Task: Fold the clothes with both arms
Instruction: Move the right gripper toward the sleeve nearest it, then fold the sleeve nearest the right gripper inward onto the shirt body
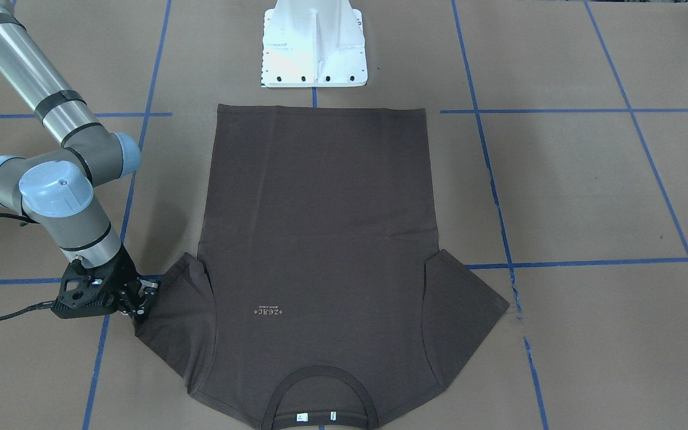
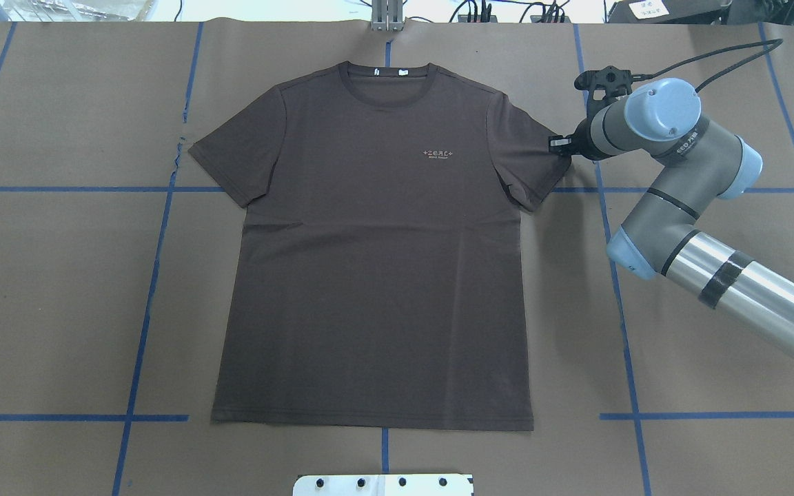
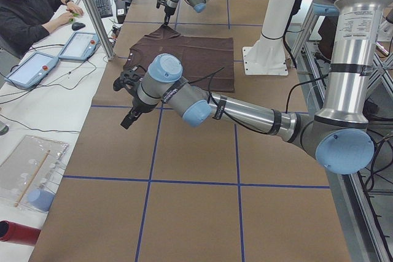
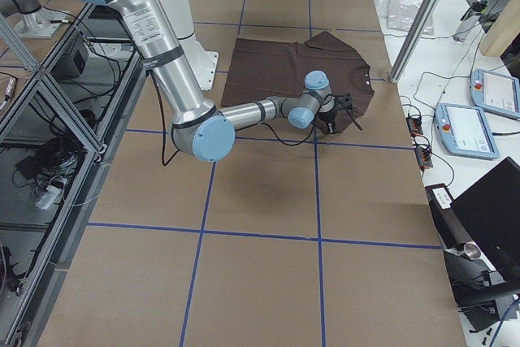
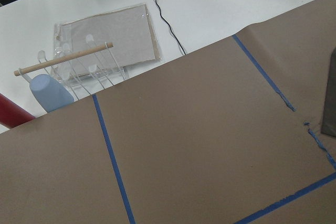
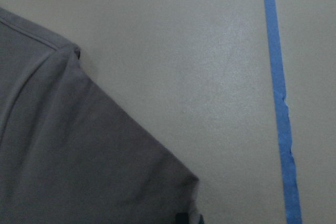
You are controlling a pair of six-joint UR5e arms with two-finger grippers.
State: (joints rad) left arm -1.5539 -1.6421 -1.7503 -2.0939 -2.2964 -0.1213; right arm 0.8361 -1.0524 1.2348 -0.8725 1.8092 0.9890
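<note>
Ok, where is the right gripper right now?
In the overhead view the right gripper is on the right side, at the outer sleeve edge of the T-shirt, just left of a blue tape line.

T-shirt [image 2: 369, 262] on table [image 2: 45, 310], right fingers [image 2: 561, 144] at sleeve [image 2: 524, 148]

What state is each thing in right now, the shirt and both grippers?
T-shirt: spread flat, front up, unfolded.
Right gripper: at the edge of one sleeve; open or shut unclear.
Left gripper: away from the T-shirt; open or shut unclear.
</note>
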